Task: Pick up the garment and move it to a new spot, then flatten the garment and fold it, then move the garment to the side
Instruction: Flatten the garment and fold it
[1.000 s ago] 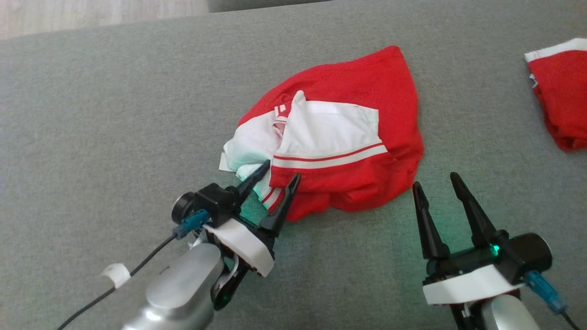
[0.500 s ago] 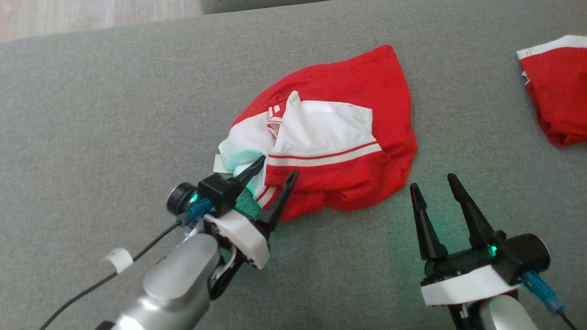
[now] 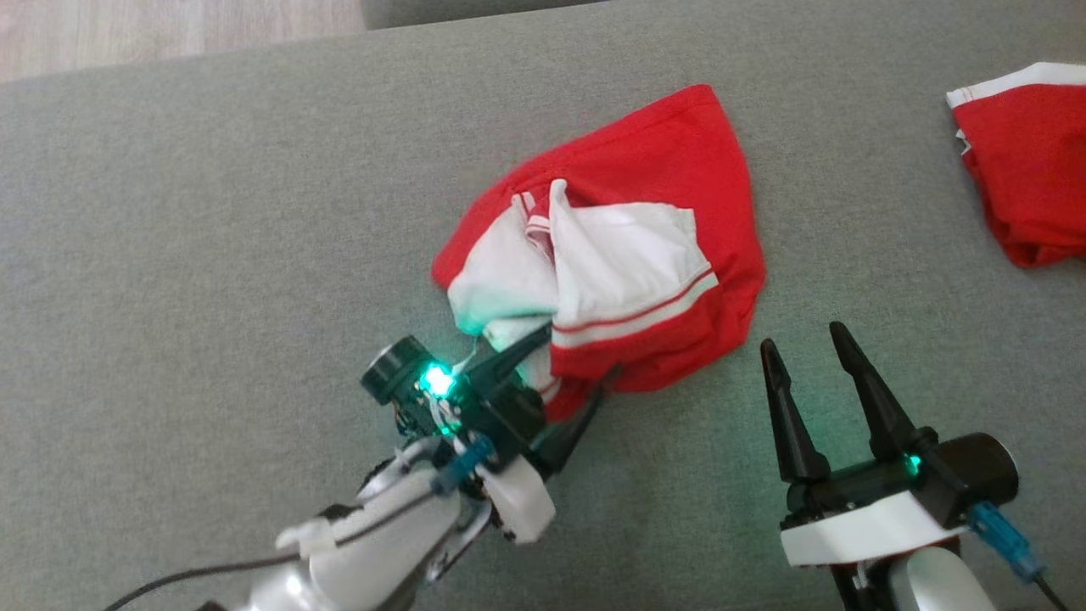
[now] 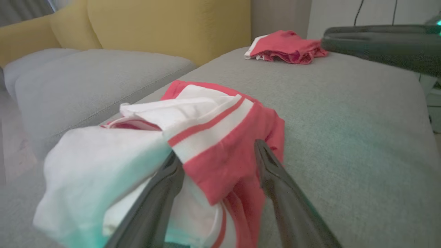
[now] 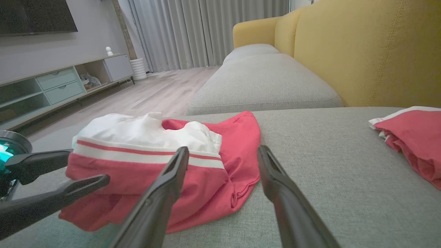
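Note:
A crumpled red garment [image 3: 653, 161] with white panels and red-and-white stripes lies mid-sofa. My left gripper [image 3: 581, 350] is at its near edge, open, with the striped hem between its two fingers. In the left wrist view the fabric [image 4: 213, 137] bulges between and over the fingers of that gripper [image 4: 216, 151]. My right gripper [image 3: 803, 335] stands open over bare cushion, just right of the garment and apart from it. The right wrist view shows the garment [image 5: 151, 165] past the right gripper [image 5: 223, 150], with nothing between its fingers.
A second red-and-white garment [image 3: 1027, 161] lies at the far right of the grey sofa seat [image 3: 212, 212]. Wooden floor [image 3: 170, 30] runs beyond the far edge. A yellow backrest [image 5: 361, 51] rises behind the seat.
My left gripper has turned and pushed to the right into the garment's near edge. The garment has bunched up and its white corner has drawn in. The right gripper has stayed put.

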